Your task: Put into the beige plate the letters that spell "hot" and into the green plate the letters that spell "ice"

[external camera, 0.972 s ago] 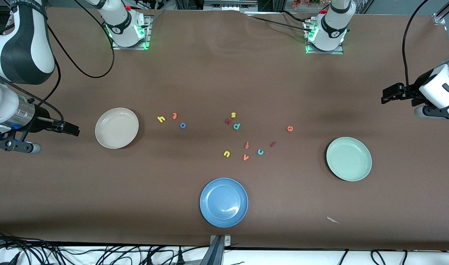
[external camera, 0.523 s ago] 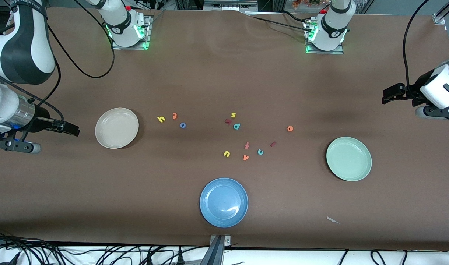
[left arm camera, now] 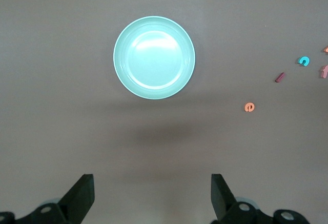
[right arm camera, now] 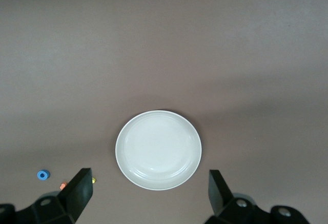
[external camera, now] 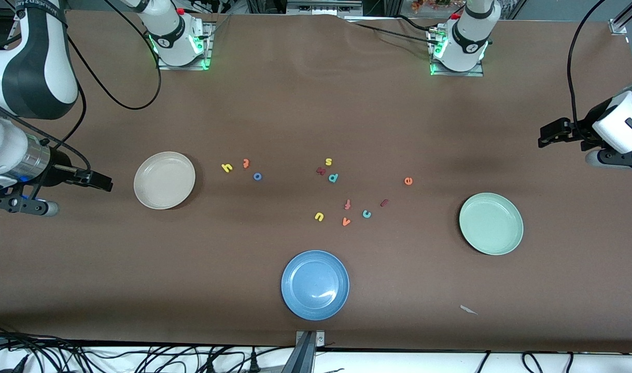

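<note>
Two empty, wide-open grippers, left [left arm camera: 151,198] and right [right arm camera: 148,196]; foam letters "h" [external camera: 226,167], "e" [external camera: 408,181].

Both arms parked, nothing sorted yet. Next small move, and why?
Probably bring the right gripper over the yellow h. All plates are empty, both grippers are open at the table's ends, and the h lies closest to the beige plate at the right arm's end. The left gripper waits.

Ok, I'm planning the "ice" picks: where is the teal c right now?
In the front view the teal c lies on the table mid-cluster, between the orange v and the dark red i, nearer the camera than the i.
</note>
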